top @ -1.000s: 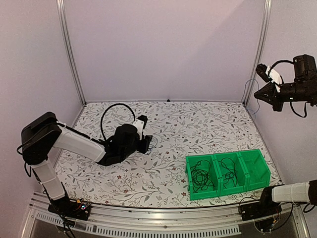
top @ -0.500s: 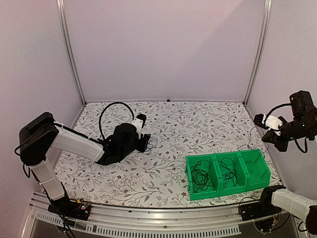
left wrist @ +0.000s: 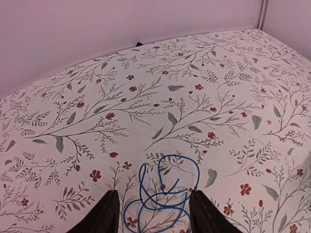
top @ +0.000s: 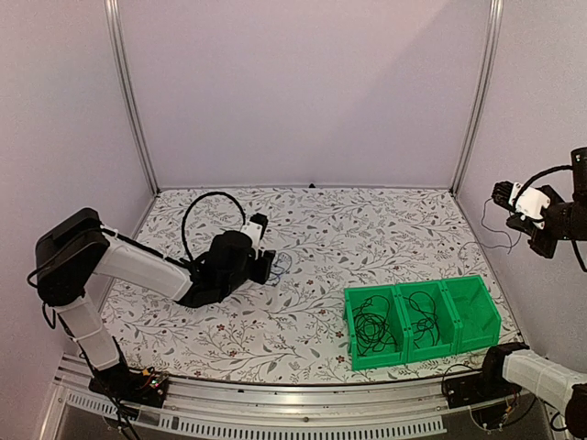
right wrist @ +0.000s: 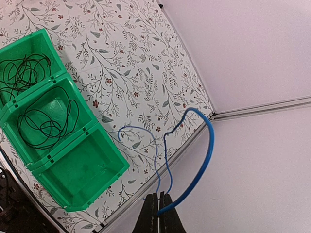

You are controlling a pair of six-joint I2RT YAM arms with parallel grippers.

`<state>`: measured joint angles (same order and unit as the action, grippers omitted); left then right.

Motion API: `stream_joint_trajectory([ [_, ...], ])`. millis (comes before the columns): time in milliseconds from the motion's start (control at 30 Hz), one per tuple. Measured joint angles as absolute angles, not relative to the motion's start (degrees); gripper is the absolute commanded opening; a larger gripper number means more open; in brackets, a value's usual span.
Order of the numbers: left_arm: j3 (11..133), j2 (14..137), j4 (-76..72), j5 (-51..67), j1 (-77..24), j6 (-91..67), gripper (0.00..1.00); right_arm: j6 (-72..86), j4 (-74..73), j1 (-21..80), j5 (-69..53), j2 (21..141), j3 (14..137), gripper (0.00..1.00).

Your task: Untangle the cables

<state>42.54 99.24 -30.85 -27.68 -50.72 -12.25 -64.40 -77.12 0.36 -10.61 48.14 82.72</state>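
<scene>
A blue cable point(right wrist: 210, 145) is pinched in the closed right gripper point(right wrist: 158, 201) high above the empty end compartment point(right wrist: 80, 167) of the green bin point(right wrist: 87, 189), while a second blue coil point(left wrist: 163, 194) is straddled on the table point(left wrist: 218, 73) by the open left gripper point(left wrist: 155, 213).

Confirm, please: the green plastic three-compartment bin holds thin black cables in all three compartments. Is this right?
Not quite. The green plastic three-compartment bin holds thin black cables in only two compartments; the remaining end compartment is empty, as the right wrist view shows.
</scene>
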Motion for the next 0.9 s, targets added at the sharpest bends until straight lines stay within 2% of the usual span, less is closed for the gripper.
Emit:
stream_joint_trajectory([
  [400, 42.0, 98.7, -30.9, -28.6, -50.7, -12.0, 0.49, -67.8, -78.0, 0.4, -6.5, 41.3, 75.6, 0.0],
  [633, 40.4, 98.6, -30.9, -29.5, -50.7, -12.0, 0.49, -70.3, -78.2, 0.4, -6.3, 37.5, 61.8, 0.0],
  [900, 39.3, 97.8, -30.5, -30.7, -50.7, -12.1, 0.5, -69.7, -77.4, 0.4, -9.1, 44.8, 54.1, 0.0],
])
